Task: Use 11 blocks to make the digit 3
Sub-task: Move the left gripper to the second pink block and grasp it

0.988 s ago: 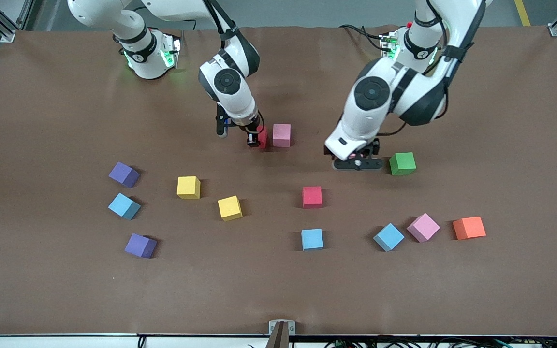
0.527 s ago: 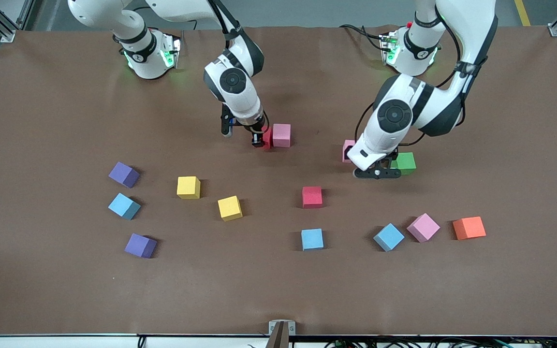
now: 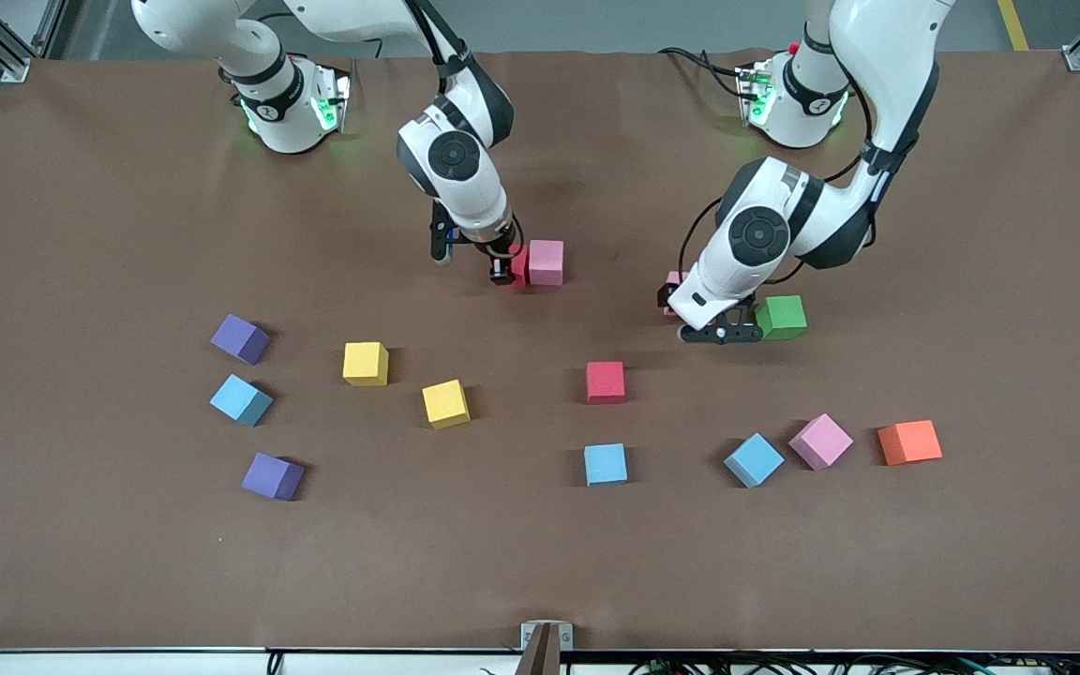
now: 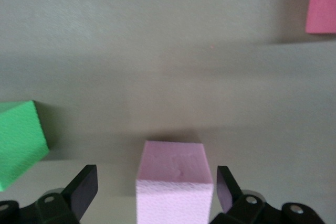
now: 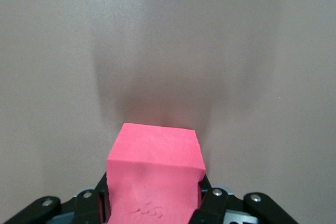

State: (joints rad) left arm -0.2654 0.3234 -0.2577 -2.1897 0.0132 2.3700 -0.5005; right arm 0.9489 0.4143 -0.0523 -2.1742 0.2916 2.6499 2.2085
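Observation:
My right gripper (image 3: 505, 268) (image 5: 155, 195) is shut on a red block (image 3: 518, 265) (image 5: 155, 174), held low against the side of a pink block (image 3: 547, 262). My left gripper (image 3: 681, 298) (image 4: 156, 184) is open just above another pink block (image 3: 674, 278) (image 4: 175, 179) on the table. Loose blocks lie nearer the front camera: two yellow (image 3: 366, 363) (image 3: 446, 403), a red (image 3: 605, 382), three light blue (image 3: 241, 399) (image 3: 606, 464) (image 3: 754, 459), a pink (image 3: 820, 441) and two purple (image 3: 241, 338) (image 3: 273, 476).
A green cube (image 3: 781, 317) (image 4: 18, 142) sits right beside my left gripper, toward the left arm's end of the table. An orange cube (image 3: 909, 442) lies beside the loose pink block.
My right gripper slid the red block up against the pink block. My left arm swung and settled lower, and its open fingers are now just above the other pink block.

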